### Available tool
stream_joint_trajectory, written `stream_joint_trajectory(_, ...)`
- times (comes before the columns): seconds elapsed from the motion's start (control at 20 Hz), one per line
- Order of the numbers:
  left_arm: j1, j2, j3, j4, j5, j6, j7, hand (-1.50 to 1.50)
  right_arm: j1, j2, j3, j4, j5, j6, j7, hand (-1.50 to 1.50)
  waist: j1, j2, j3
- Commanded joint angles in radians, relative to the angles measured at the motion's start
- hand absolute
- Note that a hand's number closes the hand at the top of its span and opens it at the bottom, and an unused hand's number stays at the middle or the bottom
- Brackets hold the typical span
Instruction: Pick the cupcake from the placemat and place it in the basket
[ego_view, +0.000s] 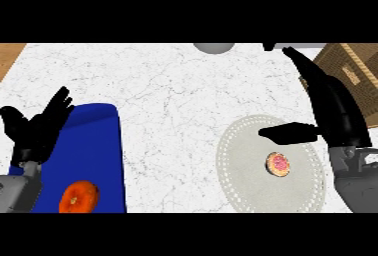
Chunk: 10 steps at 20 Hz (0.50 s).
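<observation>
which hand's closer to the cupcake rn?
Right. The right robot hand hangs just above and right of the cupcake; the left robot hand rests far across the counter.

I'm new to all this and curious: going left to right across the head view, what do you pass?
Left hand → orange fruit on a blue mat → grey placemat → cupcake → right hand → basket.

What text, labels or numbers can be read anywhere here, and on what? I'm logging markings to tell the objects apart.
None: no word, number, label or sign is readable in the head view.
The cupcake, the pale placemat, the blue mat and the orange fruit all show unmarked surfaces; the woven basket has a light, unreadable label patch.
</observation>
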Motion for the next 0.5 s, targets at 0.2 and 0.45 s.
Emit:
stream_joint_trajectory(0.2,-0.034,0.039,0.037,0.012,0.02,-0.039,0.021,0.0,-0.194,-0.21,-0.126,-0.11,-0.141,0.425,0.489,-1.5,-0.007,0.001,0.004)
stream_joint_trajectory(0.45,-0.003,-0.015,0.0,-0.021,-0.009,0.004,0.024,0.0,-0.175,-0.243,-0.189,-0.127,-0.44,0.573,0.582,-1.5,0.001,0.003,0.006)
